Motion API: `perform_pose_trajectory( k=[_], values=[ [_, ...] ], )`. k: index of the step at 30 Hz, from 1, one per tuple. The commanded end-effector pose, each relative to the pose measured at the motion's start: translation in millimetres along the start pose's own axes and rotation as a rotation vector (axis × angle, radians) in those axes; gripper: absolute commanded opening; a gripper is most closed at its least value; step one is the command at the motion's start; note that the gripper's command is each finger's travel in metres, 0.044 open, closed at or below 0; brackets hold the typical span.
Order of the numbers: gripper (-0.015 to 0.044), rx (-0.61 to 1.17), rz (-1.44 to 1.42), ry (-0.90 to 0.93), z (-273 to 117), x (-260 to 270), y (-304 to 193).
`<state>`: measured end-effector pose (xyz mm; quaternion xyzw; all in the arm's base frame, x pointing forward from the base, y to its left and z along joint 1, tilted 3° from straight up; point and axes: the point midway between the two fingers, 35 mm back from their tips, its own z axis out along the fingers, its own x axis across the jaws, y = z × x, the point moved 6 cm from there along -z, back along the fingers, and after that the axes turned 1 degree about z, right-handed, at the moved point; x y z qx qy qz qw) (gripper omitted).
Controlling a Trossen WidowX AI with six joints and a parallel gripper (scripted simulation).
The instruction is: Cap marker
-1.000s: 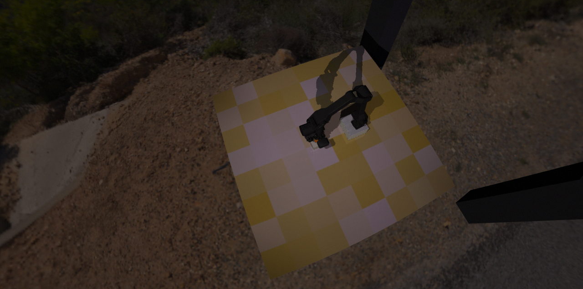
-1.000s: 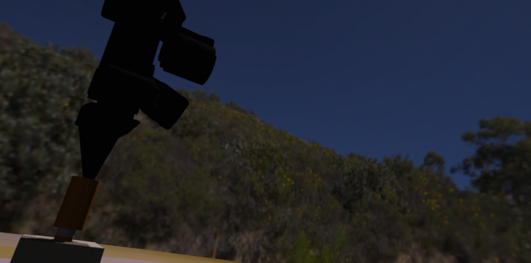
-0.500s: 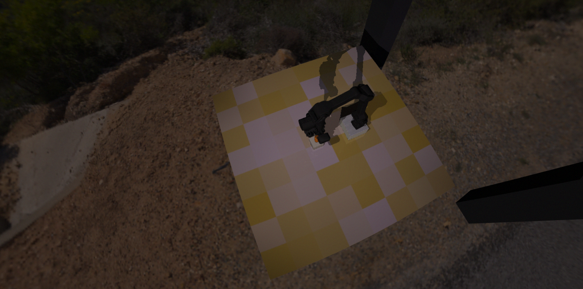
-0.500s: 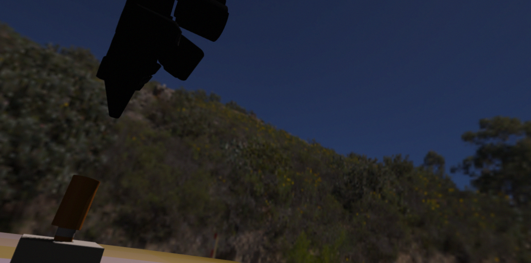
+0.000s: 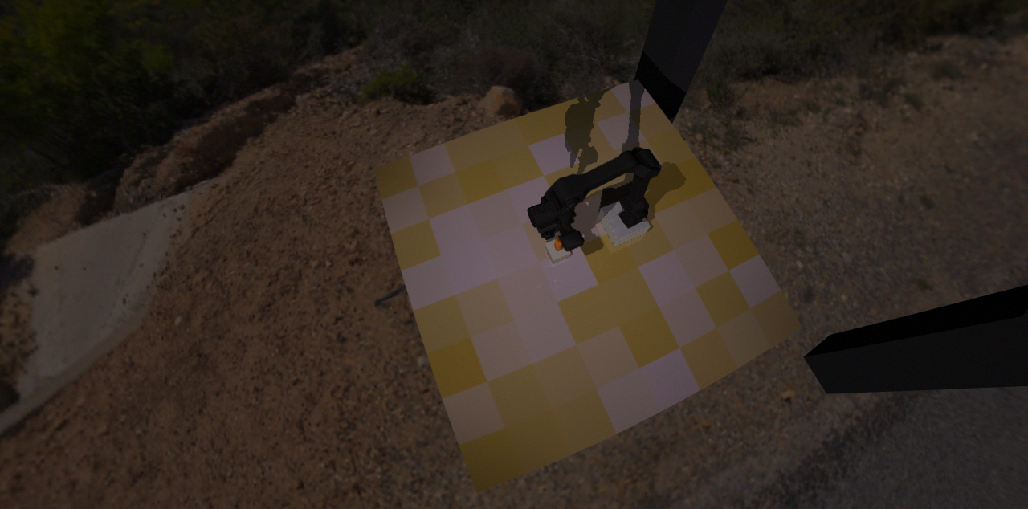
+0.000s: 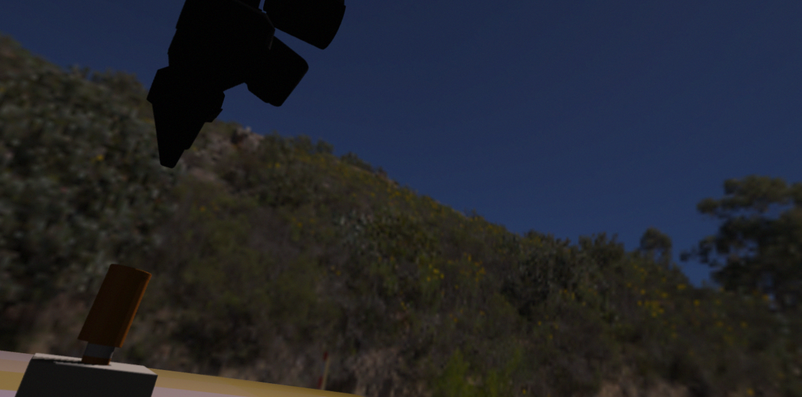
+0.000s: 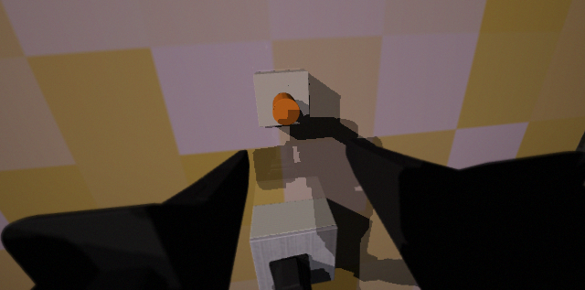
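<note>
The gripper (image 5: 552,238) (image 6: 170,164) (image 7: 298,152) hangs above the table with its two fingers spread well apart, though short of their full reach, and it has hold of nothing. The fingers are dark, faceted wedges tapering to blunt points, and in the exterior view they read as a flat black silhouette. Below the fingertips and apart from them stands the cap (image 5: 557,245) (image 6: 115,305) (image 7: 286,111), an orange cylinder with a flat round top and a smooth side. It sits over the marker (image 6: 99,352), which shows beneath it only as a short grey band with a narrow orange-brown part under that. Cap and marker rise together from the holder block (image 5: 560,258) (image 6: 89,382) (image 7: 267,86), a pale, squarish block with flat faces and crisp edges, also lower than the gripper. Whether the cap is clicked fully home cannot be told. The table top (image 5: 610,304) (image 7: 215,98) under the gripper is a patchwork of mustard, tan and pale lilac squares. Behind the gripper, on the side of the arm's foot, a pale box-shaped base (image 5: 616,235) (image 7: 267,253) carries the dark, angular arm (image 5: 602,177), its front face finely streaked in the wrist view.
</note>
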<state>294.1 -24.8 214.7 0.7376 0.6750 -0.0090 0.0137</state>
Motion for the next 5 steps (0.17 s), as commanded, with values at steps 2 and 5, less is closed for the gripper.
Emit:
perform_pose_trajectory(
  k=[2,5],
  values=[
    [0.0394,0.003,0.006,0.000,0.1,0.1,-0.1],
    [0.0440,0.003,0.006,0.000,0.1,0.1,-0.1]
  ],
)
